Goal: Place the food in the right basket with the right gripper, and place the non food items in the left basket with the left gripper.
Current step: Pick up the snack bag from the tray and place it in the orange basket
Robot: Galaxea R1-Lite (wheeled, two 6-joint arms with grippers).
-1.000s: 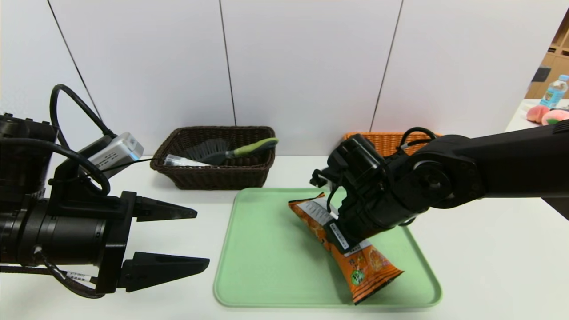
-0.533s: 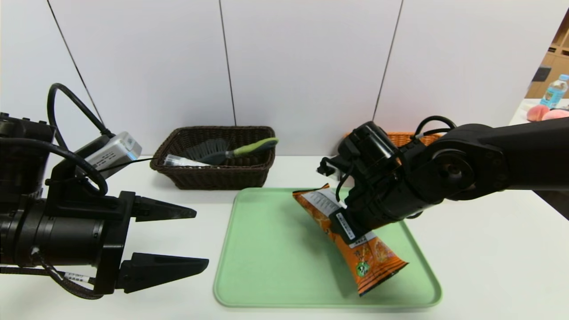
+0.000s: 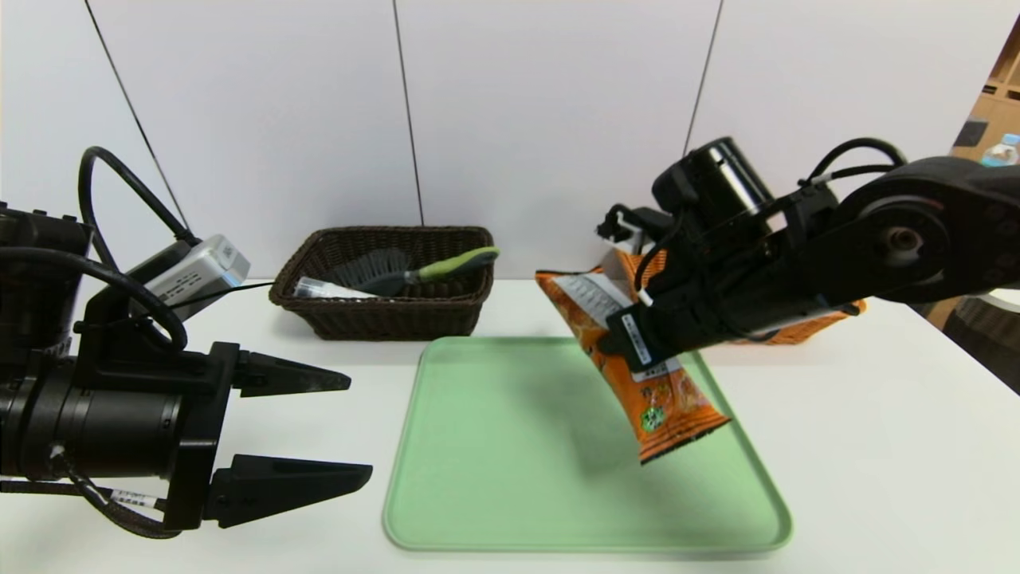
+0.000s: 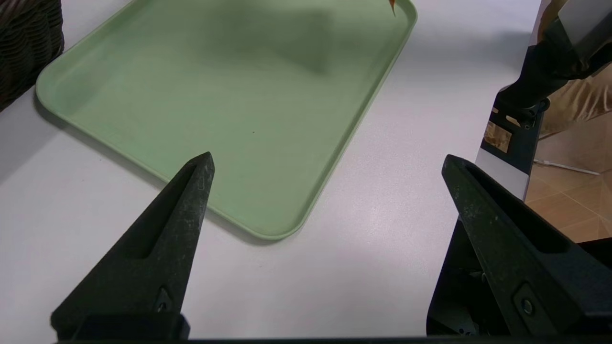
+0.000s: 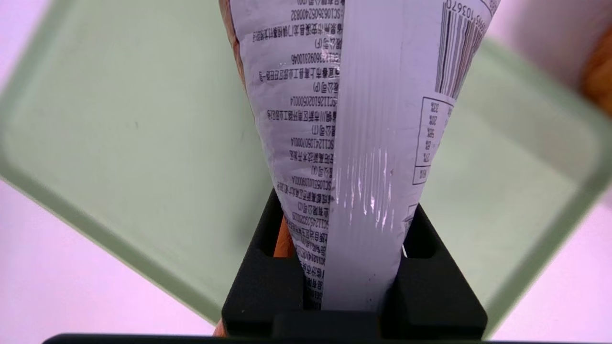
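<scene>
The food, a long orange snack packet (image 3: 669,406) with a white label panel (image 5: 354,119), hangs tilted above the green tray. My right gripper (image 3: 637,343) is shut on its middle, and in the right wrist view the packet fills the gap between the jaws (image 5: 343,203). The orange-tan right basket (image 3: 797,331) sits just behind that arm, mostly hidden by it. At the back stands the dark brown left basket (image 3: 382,319), holding the scrub brush (image 3: 414,275) and the small white bottle (image 3: 327,289). My left gripper (image 3: 360,429) (image 4: 328,156) hovers open and empty, left of the tray.
The green tray (image 3: 478,446) (image 4: 215,95) (image 5: 119,119) lies bare in the middle of the white table. A white panelled wall closes the back. The left wrist view shows the table's edge and floor beyond the tray. A drink bottle (image 3: 1006,147) stands far off to the right.
My right gripper has lifted the snack packet off the tray and carried it up and back to the right, toward the orange-tan basket. The left arm has stayed where it was.
</scene>
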